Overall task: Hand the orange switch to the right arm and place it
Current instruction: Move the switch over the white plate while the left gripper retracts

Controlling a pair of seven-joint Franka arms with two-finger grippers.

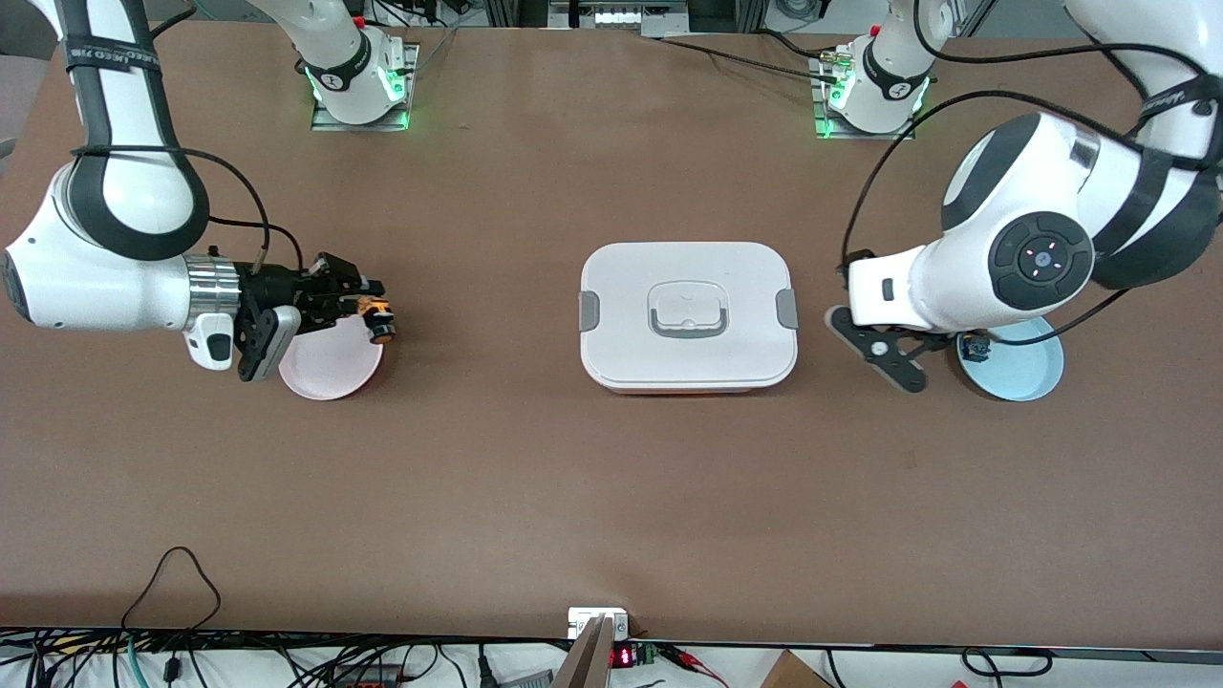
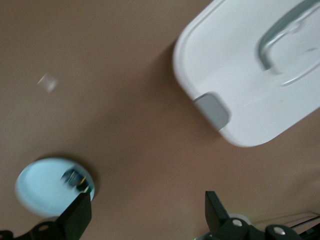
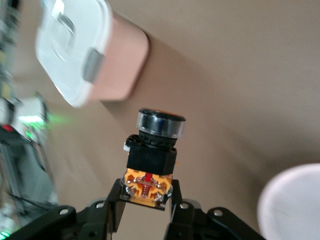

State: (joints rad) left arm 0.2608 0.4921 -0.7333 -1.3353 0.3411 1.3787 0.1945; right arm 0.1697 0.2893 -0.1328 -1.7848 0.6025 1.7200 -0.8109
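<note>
Gripping orange switch [image 3: 151, 162], right fingers [image 3: 116, 207]

No legible text or labels anywhere

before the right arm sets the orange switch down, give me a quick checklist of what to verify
1. Right gripper shut on the orange switch: ok, the fingers clamp its orange base.
2. Switch over the pink dish: not ok, it hangs at the dish's rim, toward the lidded box.
3. Pink dish free for it: ok, nothing shows on its visible part.
4. Left gripper out of the way: ok, open and empty, by the blue dish at its own end.
5. Small blue-and-green switch untouched on the blue dish: ok.
6. Switch's height above the dish: cannot tell.
</note>
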